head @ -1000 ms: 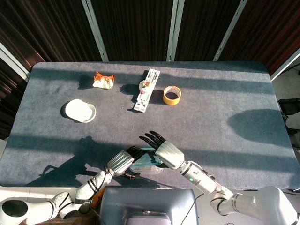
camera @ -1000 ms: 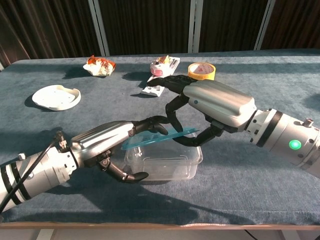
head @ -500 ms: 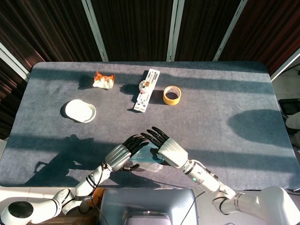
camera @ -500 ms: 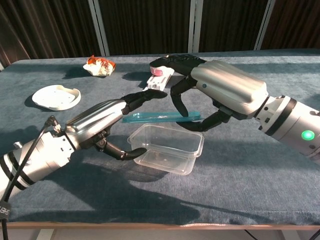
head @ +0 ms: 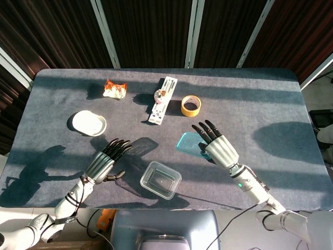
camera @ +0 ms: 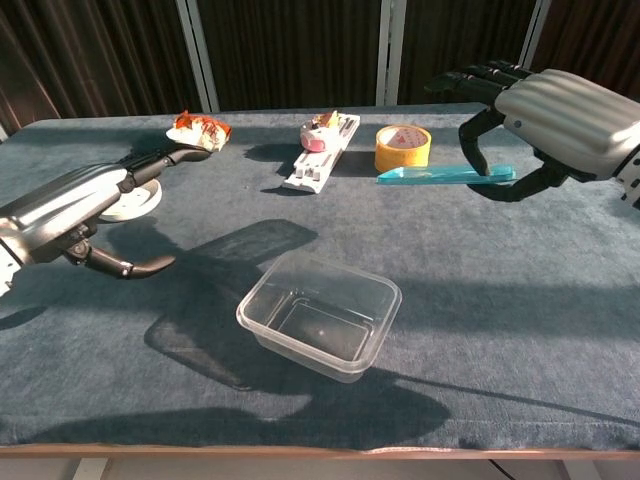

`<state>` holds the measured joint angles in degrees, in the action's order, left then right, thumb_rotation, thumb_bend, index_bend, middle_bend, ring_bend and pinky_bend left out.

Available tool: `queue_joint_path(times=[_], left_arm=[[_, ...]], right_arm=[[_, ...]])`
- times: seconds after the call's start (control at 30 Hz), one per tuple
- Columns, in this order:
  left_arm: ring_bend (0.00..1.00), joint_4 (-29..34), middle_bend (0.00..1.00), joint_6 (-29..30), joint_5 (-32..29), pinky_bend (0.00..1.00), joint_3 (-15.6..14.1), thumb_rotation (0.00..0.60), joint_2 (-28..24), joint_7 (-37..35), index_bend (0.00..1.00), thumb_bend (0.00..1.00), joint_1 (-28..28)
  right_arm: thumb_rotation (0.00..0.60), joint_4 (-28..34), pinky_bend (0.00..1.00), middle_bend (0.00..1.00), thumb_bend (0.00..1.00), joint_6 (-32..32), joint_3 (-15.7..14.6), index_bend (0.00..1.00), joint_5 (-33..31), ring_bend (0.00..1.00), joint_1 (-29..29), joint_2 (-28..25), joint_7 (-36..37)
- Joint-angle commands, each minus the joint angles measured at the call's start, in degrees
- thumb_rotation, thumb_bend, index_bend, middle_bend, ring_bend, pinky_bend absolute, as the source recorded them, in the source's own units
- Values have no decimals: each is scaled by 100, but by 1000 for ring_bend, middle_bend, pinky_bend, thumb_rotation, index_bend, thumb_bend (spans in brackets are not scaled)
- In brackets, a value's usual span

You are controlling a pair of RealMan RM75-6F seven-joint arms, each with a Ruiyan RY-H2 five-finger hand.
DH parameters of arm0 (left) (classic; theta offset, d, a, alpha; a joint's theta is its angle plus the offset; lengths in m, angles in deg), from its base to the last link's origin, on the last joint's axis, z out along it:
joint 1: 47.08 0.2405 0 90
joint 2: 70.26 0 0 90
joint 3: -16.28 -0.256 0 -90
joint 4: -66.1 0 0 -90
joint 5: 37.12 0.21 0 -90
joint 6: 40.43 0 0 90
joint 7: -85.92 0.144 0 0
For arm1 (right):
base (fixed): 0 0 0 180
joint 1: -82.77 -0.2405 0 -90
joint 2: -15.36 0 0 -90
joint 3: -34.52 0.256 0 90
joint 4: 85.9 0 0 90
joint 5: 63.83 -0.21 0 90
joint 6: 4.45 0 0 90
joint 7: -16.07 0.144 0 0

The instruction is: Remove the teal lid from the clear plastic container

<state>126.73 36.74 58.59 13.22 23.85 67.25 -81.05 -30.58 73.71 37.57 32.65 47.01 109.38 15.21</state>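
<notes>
The clear plastic container (head: 161, 179) (camera: 320, 315) stands open and empty on the grey table near the front edge, with nothing touching it. My right hand (head: 216, 146) (camera: 560, 115) holds the flat teal lid (head: 188, 144) (camera: 440, 175) level in the air, pinched between thumb and fingers, up and to the right of the container. On the container's left, my left hand (head: 106, 161) (camera: 90, 205) hovers well apart from it, fingers spread and holding nothing.
A white dish (head: 89, 123) lies at the left, an orange wrapper (head: 114, 89) (camera: 198, 130) behind it. A long white tray (head: 163, 100) (camera: 322, 150) and a yellow tape roll (head: 190, 105) (camera: 402, 147) sit at mid back.
My right hand has lifted the teal lid off the container and carried it up and to the right. The left hand drew away from the container to the left.
</notes>
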Motion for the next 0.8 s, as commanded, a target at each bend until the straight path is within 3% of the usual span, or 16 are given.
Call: queue_joint_path(times=[0.03,0.1,0.13,0.17,0.23,0.27,0.37,0.6,0.7,0.8], left_arm=[[0,9,0,-85,-90,0,-25,600,-44,-78,0,277,75],[0,-6,0,-104,-120,0,-19,600,-57,-75,0,277,107],[0,-2,0,-110,-130,0,-23,600,-78,-48,0,277,127],[0,14,0,-114,-139,0,-31,600,-115,2,0,277,151],[0,121,0,-121,-197,0,-40,600,-236,142,0,277,231],[0,204,0,-72,-273,0,-16,600,-329,253,0,277,317],[0,416,0,109,-407,0,28,600,-571,531,0,275,534],[0,1712,0,-23,-977,0,-164,600,-1698,1328,0,275,1100],[0,2472,0,30,-1325,0,-272,600,-2201,1985,0,280,1418],[0,2817,0,386,-1397,0,-305,600,-2372,2295,0,299,1729]], right_arm=[[600,-339,0,182,644,-416,-88,728,-197,9,59,122,110],[600,-401,0,175,639,-614,-138,591,-255,7,58,202,83],[600,-381,0,139,591,-797,-180,455,-309,4,57,209,52],[600,-270,0,84,499,-1075,-221,281,-419,2,61,166,1],[600,150,0,7,305,-1499,-238,54,-629,0,52,-10,-192],[600,426,0,0,226,-1654,-265,1,-703,0,62,-147,-235],[600,1115,0,0,126,-1823,-306,0,-846,0,126,-545,-439],[600,3008,0,0,101,-2021,-681,0,-1124,0,444,-1955,-1139],[600,3685,0,0,101,-1531,-741,0,-1396,0,842,-2550,-1729],[600,4252,0,0,100,-609,-710,0,-1644,0,1402,-2885,-2335]])
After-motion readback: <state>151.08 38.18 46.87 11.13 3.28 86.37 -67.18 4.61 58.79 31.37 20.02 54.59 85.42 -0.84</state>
